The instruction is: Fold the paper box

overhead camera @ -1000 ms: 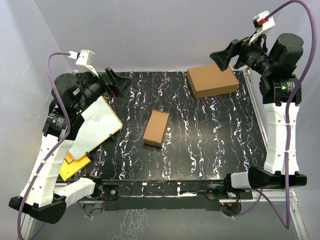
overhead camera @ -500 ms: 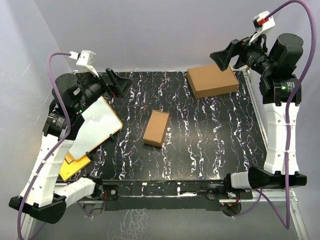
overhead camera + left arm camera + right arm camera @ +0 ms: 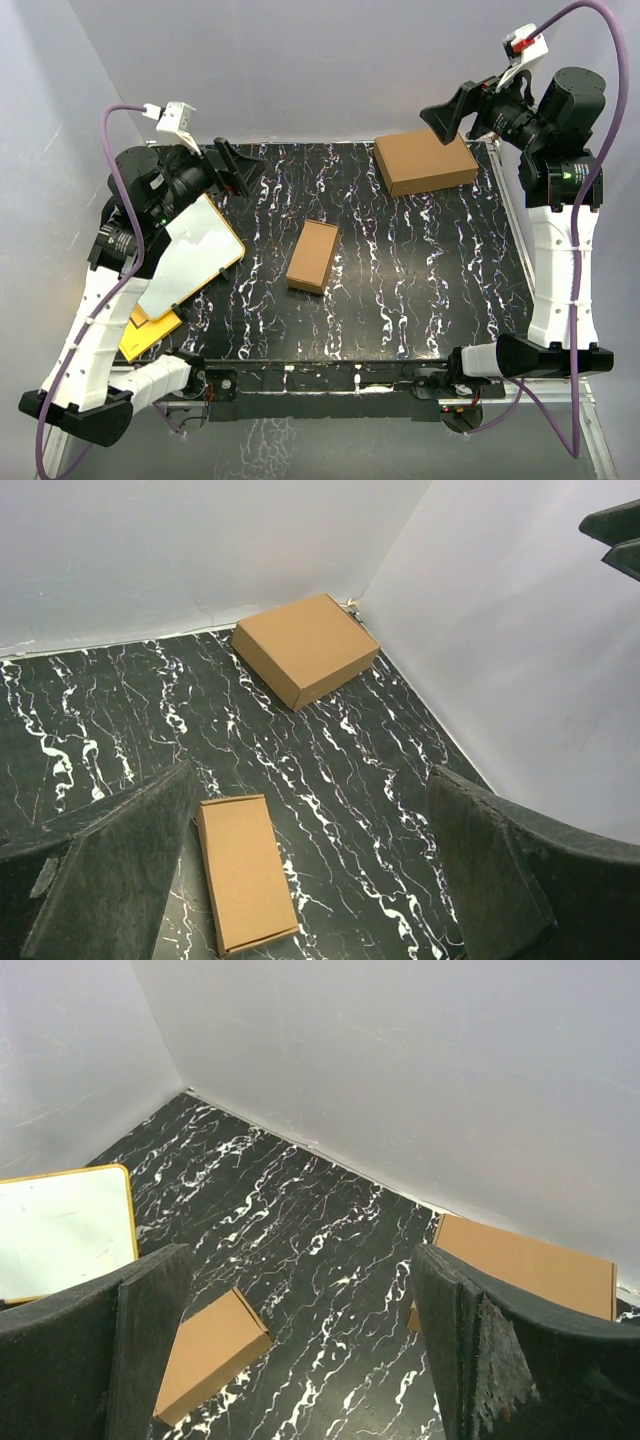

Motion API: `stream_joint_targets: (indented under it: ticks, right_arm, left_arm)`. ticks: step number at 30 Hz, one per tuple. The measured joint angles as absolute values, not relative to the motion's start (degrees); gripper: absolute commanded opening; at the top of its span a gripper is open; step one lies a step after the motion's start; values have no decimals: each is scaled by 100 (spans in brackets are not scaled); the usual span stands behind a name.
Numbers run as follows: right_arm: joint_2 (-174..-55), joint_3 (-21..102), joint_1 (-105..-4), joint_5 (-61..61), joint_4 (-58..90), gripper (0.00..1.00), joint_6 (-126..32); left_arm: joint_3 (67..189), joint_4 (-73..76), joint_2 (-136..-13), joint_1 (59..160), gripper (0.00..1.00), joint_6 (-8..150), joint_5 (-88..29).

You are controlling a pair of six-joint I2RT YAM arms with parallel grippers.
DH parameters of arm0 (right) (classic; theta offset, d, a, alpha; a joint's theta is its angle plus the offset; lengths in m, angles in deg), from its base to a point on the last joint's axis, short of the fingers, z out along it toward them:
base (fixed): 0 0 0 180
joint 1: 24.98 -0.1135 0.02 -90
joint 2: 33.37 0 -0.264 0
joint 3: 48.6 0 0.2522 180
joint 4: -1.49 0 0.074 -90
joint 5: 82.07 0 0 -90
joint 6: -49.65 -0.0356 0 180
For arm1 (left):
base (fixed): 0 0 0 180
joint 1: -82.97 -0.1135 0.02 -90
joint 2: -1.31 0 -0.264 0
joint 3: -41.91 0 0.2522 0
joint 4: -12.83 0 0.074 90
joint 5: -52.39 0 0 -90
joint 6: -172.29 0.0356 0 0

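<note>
The paper box (image 3: 313, 256) lies closed as a small brown oblong box in the middle of the black marbled table (image 3: 400, 290). It also shows in the left wrist view (image 3: 245, 870) and in the right wrist view (image 3: 205, 1355). My left gripper (image 3: 235, 165) is open and empty, held high over the far left of the table, well away from the box. In its own view (image 3: 310, 780) the jaws stand wide apart. My right gripper (image 3: 450, 112) is open and empty, held high at the far right; in its own view (image 3: 300, 1260) the jaws are wide apart too.
A larger, wider brown box (image 3: 425, 163) sits at the far right corner, also seen in the left wrist view (image 3: 305, 648) and the right wrist view (image 3: 530, 1265). A white board with a yellow rim (image 3: 190, 255) lies at the left edge over a yellow sheet (image 3: 145, 335). Grey walls stand behind and beside the table.
The left arm's wrist has edged very slightly to the right. The boxes and the right arm have not moved.
</note>
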State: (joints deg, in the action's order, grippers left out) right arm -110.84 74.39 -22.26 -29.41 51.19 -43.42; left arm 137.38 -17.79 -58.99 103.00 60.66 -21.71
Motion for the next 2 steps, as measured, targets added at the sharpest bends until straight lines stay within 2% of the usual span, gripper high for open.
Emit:
stream_joint_targets:
  ticks: [2]
  right_arm:
    - [-11084,7439,-2222,-2961,5126,99,-4301]
  left_arm:
    - [13736,-1777,-5899,10300,97,6068,-2169]
